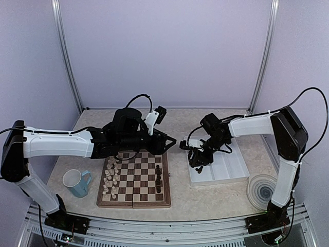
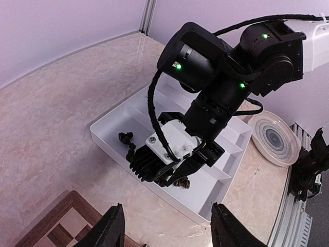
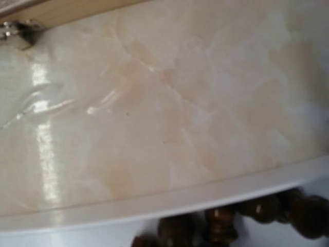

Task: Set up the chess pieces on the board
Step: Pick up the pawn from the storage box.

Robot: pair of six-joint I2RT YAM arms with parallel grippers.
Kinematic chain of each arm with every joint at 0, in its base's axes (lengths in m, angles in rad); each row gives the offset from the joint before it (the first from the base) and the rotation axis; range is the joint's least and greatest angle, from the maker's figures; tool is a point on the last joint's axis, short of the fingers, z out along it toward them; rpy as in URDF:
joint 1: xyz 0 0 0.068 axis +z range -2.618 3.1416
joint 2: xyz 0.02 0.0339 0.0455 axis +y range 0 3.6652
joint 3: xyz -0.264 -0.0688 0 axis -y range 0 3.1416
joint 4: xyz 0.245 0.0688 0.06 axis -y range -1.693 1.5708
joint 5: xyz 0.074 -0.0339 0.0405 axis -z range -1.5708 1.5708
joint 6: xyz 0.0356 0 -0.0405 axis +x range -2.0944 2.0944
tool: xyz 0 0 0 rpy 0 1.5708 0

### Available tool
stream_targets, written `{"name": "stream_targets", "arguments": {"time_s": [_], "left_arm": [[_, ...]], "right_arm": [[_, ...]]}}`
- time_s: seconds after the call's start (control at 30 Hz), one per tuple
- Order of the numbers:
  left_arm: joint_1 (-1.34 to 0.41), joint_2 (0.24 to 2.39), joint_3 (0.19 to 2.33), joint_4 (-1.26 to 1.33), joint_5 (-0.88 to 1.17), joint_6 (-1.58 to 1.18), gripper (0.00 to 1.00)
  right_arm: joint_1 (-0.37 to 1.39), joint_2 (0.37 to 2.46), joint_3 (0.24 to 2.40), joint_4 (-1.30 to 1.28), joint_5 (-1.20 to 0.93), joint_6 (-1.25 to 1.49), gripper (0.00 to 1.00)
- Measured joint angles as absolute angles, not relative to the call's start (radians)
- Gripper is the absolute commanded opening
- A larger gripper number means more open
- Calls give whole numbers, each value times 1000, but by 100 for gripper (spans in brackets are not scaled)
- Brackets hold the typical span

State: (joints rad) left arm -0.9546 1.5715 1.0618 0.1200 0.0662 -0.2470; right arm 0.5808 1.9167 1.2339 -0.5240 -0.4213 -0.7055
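The board (image 1: 134,198) lies at the front centre of the table, and its corner (image 2: 56,226) shows in the left wrist view. A few dark chess pieces (image 1: 159,177) stand along its right side. More chess pieces (image 2: 126,139) lie loose in the white tray (image 2: 110,135). My right gripper (image 2: 177,174) reaches down into that tray right over a lying piece (image 2: 181,181); its jaws are part open. The right wrist view is blurred and shows dark pieces (image 3: 222,226) just past the tray rim (image 3: 154,203). My left gripper (image 2: 167,231) hovers open and empty between board and tray.
Cream-white pieces (image 1: 109,177) fill the board's left columns. A light blue mug (image 1: 77,182) stands left of the board. A round ribbed plate (image 1: 262,190) sits at the front right, right of the tray (image 1: 229,167). The left arm spans the board's far edge.
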Motion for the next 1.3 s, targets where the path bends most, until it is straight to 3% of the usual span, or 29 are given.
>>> {"name": "stream_targets", "arguments": {"time_s": [0.23, 0.67, 1.0, 1.3], "left_arm": [[-955, 1571, 1062, 120, 67, -251, 57], [-955, 1573, 1062, 122, 68, -262, 57], [-957, 1578, 1062, 126, 71, -265, 57], [-957, 1577, 1062, 126, 70, -264, 58]], "right_arm": [[596, 1917, 1250, -534, -448, -734, 37], [599, 1927, 1280, -550, -452, -740, 29], [599, 1958, 1284, -557, -447, -739, 15], [599, 1901, 1301, -601, -448, -724, 12]]}}
